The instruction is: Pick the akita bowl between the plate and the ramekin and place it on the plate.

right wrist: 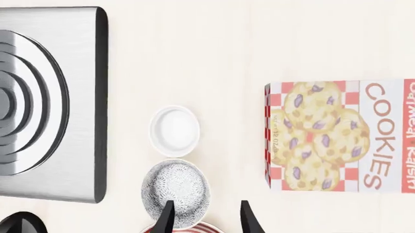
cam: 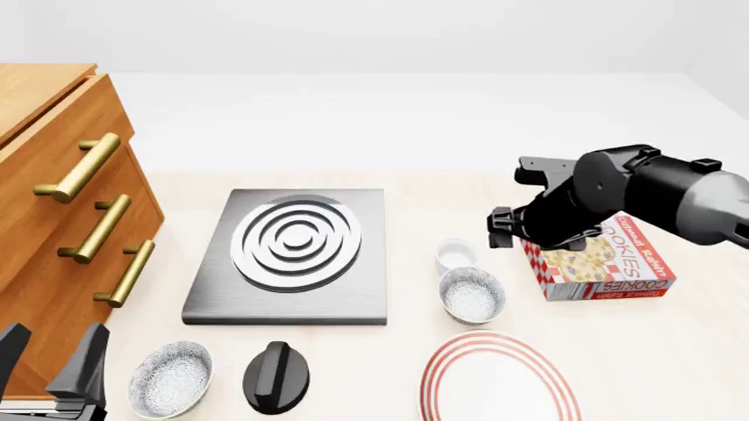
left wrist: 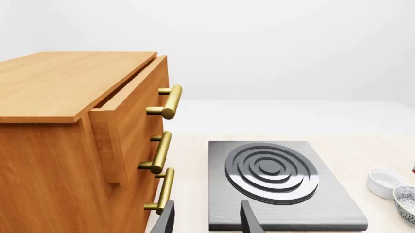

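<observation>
1. The akita bowl, speckled white-grey inside, sits right of centre in the front view, between the ramekin and the plate.
2. Both my jaws stand apart, holding nothing.

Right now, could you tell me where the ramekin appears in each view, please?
Front: the ramekin sits right of centre, just beyond the akita bowl.
Left wrist: ramekin at the far right edge, next to the bowl.
Right wrist: ramekin near centre, beside the bowl.
Shared landmark: the stove plate, in all three views.
</observation>
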